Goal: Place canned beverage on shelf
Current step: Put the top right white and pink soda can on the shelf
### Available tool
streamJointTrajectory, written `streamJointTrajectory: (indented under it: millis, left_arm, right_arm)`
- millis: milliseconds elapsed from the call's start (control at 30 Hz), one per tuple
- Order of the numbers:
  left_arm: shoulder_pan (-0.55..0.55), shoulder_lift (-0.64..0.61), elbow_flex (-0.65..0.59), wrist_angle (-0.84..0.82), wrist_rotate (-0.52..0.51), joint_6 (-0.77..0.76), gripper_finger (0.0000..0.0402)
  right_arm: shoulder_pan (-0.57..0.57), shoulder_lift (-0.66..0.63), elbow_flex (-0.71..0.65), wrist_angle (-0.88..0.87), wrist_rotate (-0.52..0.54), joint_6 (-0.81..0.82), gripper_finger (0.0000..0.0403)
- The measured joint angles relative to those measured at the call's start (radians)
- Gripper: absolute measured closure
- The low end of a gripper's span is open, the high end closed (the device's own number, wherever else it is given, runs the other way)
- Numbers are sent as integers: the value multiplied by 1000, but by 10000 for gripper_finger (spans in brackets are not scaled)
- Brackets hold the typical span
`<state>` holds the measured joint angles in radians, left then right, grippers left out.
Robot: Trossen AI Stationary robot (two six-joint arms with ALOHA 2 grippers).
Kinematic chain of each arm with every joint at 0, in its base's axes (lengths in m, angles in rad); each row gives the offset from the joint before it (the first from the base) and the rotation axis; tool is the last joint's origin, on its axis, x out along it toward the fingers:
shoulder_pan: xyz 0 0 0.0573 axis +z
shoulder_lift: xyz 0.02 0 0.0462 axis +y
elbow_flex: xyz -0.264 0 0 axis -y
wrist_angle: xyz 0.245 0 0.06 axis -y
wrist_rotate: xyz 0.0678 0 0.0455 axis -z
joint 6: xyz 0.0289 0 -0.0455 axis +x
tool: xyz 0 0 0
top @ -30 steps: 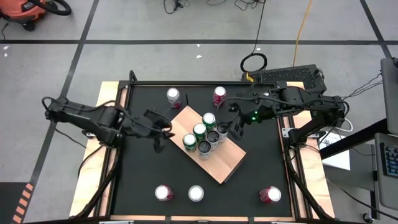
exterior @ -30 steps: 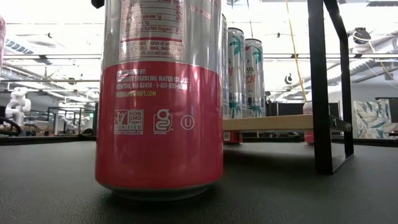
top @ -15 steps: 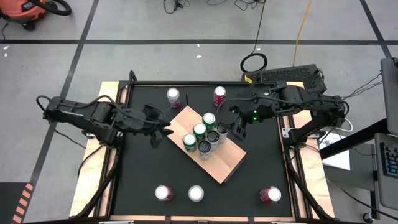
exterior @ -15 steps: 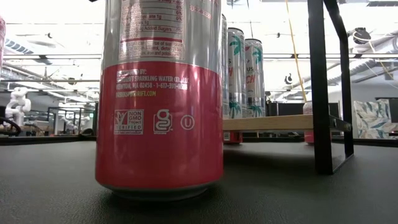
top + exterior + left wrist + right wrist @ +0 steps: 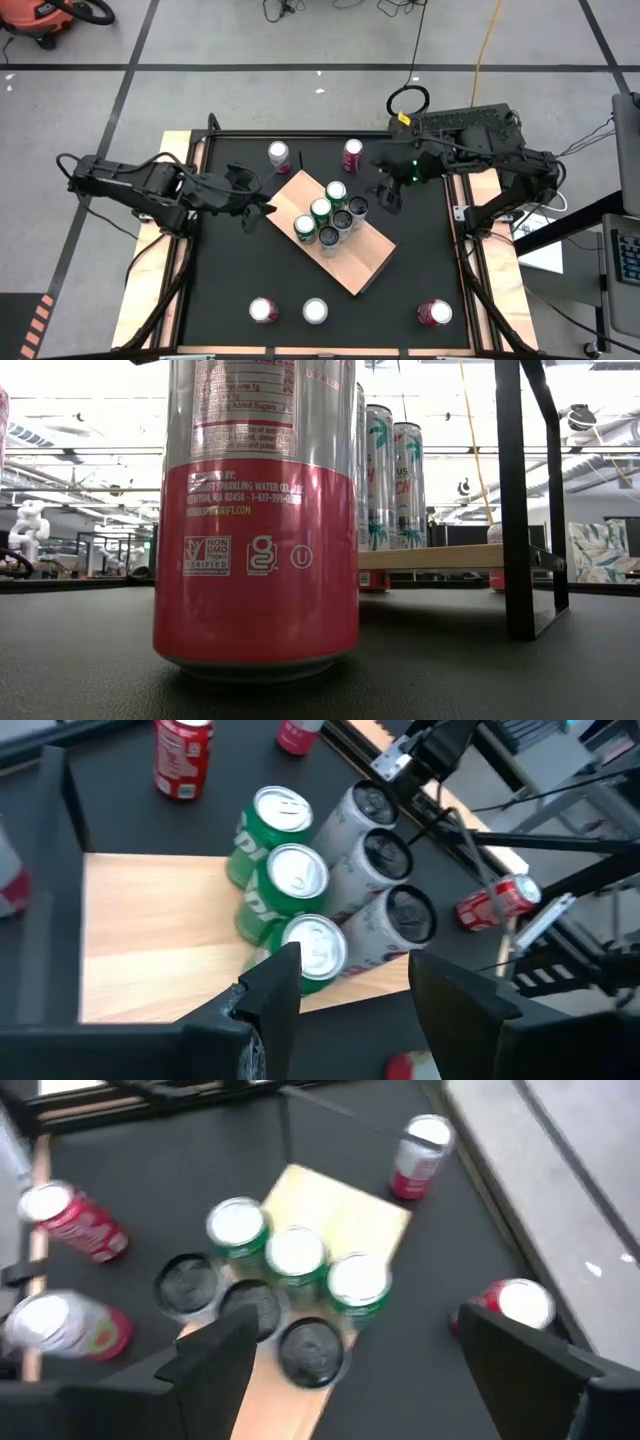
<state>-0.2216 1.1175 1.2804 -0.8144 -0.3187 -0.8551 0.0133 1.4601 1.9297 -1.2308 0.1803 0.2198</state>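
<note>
Shelf (image 5: 350, 262): three green cans (image 5: 321, 209), three dark-topped cans (image 5: 343, 219).
Table (image 5: 220, 270): six loose cans (image 5: 315, 311).
Left gripper (image 5: 350, 982): fingers apart.
Right gripper (image 5: 350, 1370): fingers apart.

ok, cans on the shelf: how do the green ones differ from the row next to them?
The three green cans have green sides and bright silver lids; the three silver cans have pale silver sides and dark lids. The green row stands on the left-arm side of the shelf, the silver row on the right-arm side. Both rows stand upright, side by side, three each. Both grippers are open and hold nothing.
</note>
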Motion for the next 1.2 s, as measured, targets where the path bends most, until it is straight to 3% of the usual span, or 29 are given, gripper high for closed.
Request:
streamJointTrajectory:
  millis: [567, 700, 933, 1200]
  left_arm:
    - [154, -2, 0, -21, -9, 292, 215]
    - [186, -2, 0, -57, 2, 358, 215]
    - [207, -2, 0, -112, 12, 366, 215]
    - [207, -2, 0, -116, 34, 364, 215]
  right_arm:
    - [-179, 7, 0, -87, 2, 153, 93]
    - [-205, 8, 0, -130, -38, 199, 92]
    - [-266, 14, 0, -293, -48, 303, 92]
    - [-373, 57, -9, -336, -34, 219, 92]
